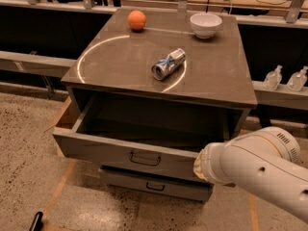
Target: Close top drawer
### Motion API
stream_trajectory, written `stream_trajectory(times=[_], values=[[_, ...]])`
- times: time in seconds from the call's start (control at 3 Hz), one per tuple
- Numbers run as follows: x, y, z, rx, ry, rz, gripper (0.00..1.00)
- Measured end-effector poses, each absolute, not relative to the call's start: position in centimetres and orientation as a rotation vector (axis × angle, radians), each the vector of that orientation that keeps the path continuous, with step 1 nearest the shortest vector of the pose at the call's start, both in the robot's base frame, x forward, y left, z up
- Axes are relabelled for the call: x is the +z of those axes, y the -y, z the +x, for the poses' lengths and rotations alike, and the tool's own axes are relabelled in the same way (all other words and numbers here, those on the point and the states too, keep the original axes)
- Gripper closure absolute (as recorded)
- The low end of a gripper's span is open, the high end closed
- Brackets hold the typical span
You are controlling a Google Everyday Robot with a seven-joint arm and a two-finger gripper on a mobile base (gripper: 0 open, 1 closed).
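The top drawer [96,148] is a wide dark-grey tray with a flat front panel and a small black loop handle [144,159]. It stands partly open, sticking out from under the cabinet top [125,66]. Its inside looks empty. My white arm [255,170] reaches in from the lower right and its end meets the right end of the drawer front. The gripper's beige fingers show at the end of the arm at that spot.
On the cabinet top lie an orange ball [137,19], a white bowl [206,24] and a tipped can [168,64]. A lower drawer [154,186] sits slightly out below. Two bottles [286,78] stand on a ledge at the right. A cardboard box [62,121] is beside the cabinet's left.
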State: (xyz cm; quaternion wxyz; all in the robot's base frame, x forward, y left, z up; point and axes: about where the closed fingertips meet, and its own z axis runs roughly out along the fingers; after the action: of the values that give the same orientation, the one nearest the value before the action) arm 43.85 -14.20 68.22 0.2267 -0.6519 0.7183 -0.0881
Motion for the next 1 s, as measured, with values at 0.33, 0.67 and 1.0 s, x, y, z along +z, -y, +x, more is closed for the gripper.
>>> stream_trajectory(times=[0.33, 0.67, 1.0], values=[[68.9, 14.9, 46.3, -0.317, -1.956, -1.781, 1.0], [69.0, 15.3, 48.4, -0.37, -1.932, -1.783, 1.0], [68.6, 15.3, 50.4, -0.416, -1.897, -1.811, 1.0]])
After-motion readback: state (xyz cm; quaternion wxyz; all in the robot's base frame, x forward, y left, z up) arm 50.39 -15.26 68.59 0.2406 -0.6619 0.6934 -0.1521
